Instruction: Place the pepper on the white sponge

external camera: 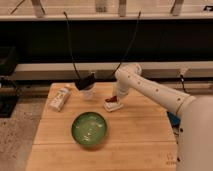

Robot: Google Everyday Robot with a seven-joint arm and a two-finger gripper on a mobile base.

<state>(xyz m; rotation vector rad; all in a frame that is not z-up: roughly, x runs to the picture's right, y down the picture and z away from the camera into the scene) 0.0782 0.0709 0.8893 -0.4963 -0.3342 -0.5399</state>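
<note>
One white robot arm (150, 87), its smooth shell dotted with small holes, is seen reaching in from the right over a pale wooden plank table (135, 135). Its gripper (116, 96) is lowered at the far middle of the table, right at a small red pepper (114, 99). How far the gripper is parted, and whether the pepper is clasped or merely touched, cannot be told, since the wrist hides that part. The pepper is seen lying on top of a flat white rectangular sponge (111, 106), which rests on the wood. Nearer, left of centre, a round glossy green bowl (75, 126) is set. At the far left a white bottle-like container (60, 97) is laid on its side; its label cannot be read. Between it and the sponge a small white cup (89, 94) is partly covered by a dark object (85, 81) whose kind cannot be made out. The arm's base is cut off at the right edge.
</note>
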